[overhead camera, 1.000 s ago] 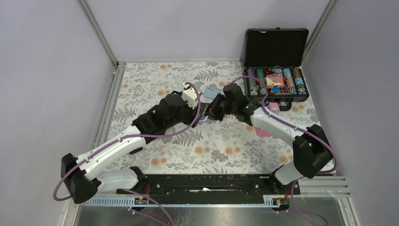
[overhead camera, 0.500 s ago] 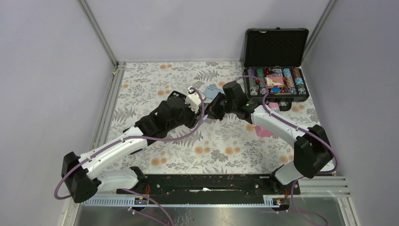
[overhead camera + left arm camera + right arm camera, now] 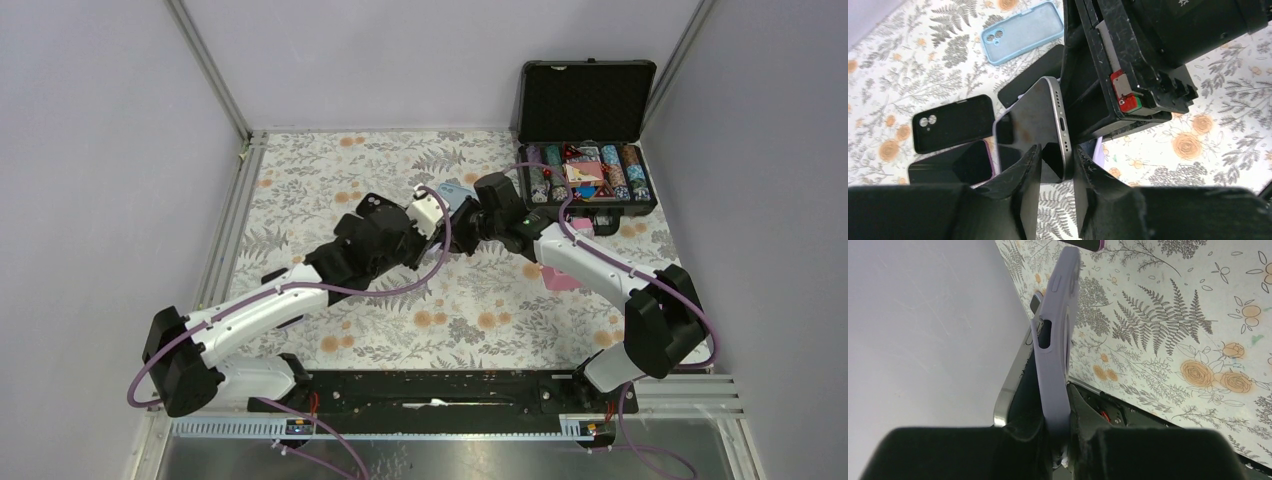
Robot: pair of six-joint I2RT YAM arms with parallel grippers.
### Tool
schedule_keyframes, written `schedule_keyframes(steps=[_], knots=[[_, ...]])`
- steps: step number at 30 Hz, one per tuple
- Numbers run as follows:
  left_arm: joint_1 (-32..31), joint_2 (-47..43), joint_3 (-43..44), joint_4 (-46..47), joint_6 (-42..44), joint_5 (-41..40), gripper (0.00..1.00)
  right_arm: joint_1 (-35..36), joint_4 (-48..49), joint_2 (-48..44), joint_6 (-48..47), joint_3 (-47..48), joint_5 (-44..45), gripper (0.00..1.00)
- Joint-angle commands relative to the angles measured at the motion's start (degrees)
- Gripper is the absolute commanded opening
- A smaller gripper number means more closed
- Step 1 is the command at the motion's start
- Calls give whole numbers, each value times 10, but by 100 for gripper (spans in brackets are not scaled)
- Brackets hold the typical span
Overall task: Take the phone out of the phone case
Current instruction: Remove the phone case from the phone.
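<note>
The phone (image 3: 1033, 120), dark-screened with a silver edge, stands tilted above the floral cloth. Its lower corner fills the gap between the fingers of my left gripper (image 3: 1055, 165), which is closing on it. In the right wrist view my right gripper (image 3: 1058, 440) is shut on the lilac phone case (image 3: 1058, 340). There the phone's silver edge (image 3: 1010, 385) has come away from the case on the left. Only a lilac sliver of the case (image 3: 1098, 150) shows in the left wrist view. From above, both grippers meet at the table's middle back, left gripper (image 3: 447, 212) against right gripper (image 3: 464, 222).
Lying on the cloth below are a light blue case (image 3: 1023, 31), a black phone (image 3: 953, 122) and a pink-edged phone (image 3: 948, 162). An open black chip case (image 3: 585, 175) stands at the back right. A pink item (image 3: 560, 278) lies beside the right arm.
My left arm has swung right toward the right gripper, and its jaws have narrowed onto the phone's corner. The right gripper has kept its hold on the case.
</note>
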Motion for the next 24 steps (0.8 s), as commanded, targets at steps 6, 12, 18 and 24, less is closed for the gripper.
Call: schedule_keyframes(steps=[6, 12, 18, 24], knots=[[1, 2, 0, 88, 49, -94, 0, 8, 1, -28, 2, 33, -60, 0], [1, 2, -6, 80, 41, -89, 5, 8, -4, -19, -16, 37, -67, 0], [1, 27, -5, 84, 30, -76, 17, 8, 12, -19, -15, 47, -85, 0], [0, 45, 0, 89, 34, -78, 0, 8, 13, -20, -17, 44, -88, 0]])
